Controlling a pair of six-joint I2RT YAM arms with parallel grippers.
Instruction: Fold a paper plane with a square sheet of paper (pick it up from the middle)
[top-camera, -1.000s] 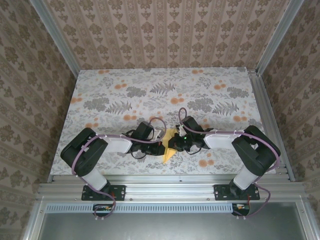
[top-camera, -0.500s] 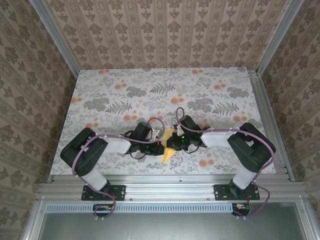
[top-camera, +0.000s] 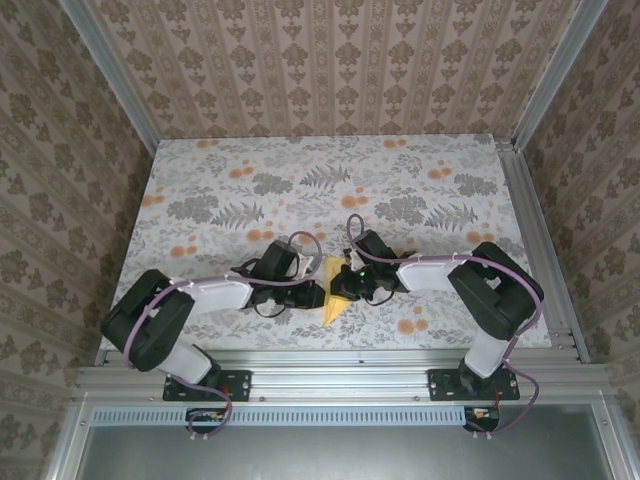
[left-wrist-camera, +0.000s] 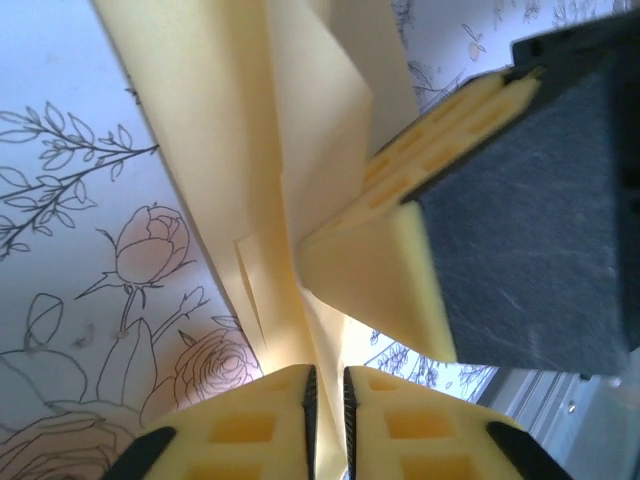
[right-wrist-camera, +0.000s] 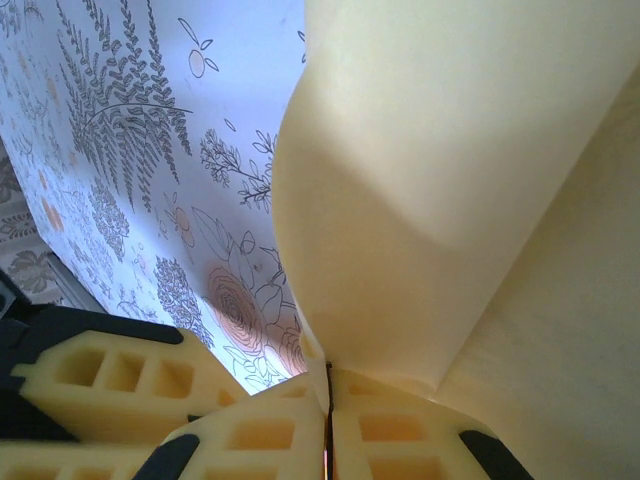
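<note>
The square sheet of paper is pale yellow and folded into a narrow pointed shape, part-way to a paper plane. It stands between both grippers near the table's front middle. My left gripper comes in from the left. In the left wrist view its jaws stand slightly apart, with a paper layer running through the gap. My right gripper is shut on the paper's edge, its pads pressed together below the curved sheet. The right fingers sit just beyond the left ones.
The flower-print cloth covers the table out to the patterned walls. A metal rail runs along the near edge by both arm bases. Open cloth lies behind and to either side of the grippers.
The left jaws have parted a little around the paper, and the left gripper has risen a little. The right gripper has shifted slightly left with the paper.
</note>
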